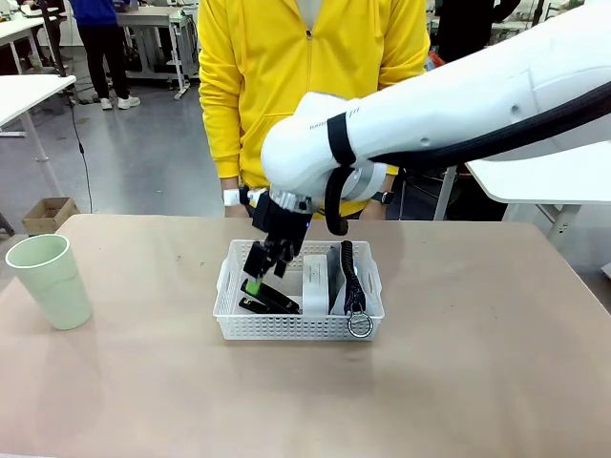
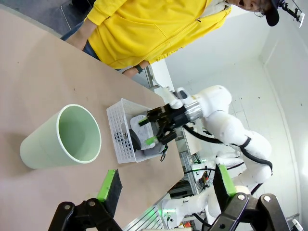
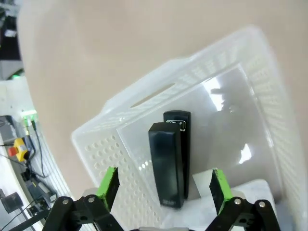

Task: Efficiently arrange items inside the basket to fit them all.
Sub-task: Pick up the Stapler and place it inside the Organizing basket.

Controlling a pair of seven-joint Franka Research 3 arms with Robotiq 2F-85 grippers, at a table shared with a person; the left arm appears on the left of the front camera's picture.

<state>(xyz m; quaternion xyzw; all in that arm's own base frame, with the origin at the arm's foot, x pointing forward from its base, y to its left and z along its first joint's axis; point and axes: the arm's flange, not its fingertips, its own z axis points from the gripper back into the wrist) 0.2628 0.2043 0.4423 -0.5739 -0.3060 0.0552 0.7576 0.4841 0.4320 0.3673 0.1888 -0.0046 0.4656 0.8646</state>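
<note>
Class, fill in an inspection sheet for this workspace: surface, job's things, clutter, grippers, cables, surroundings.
Surface: beige table, matte.
Job's things: basket holds stapler, white box and pouch; cup stands outside it, to the left.
Clutter: nothing seen.
Grippers: right gripper open over the stapler; left gripper open, facing the cup.
Cables: black hose along the right arm.
Surroundings: person in yellow at the far side; carton on the floor.

Right arm stretched across the middle, right hand (image 1: 263,277) angled down, fingers apart, left hand (image 2: 167,187) likewise spread
</note>
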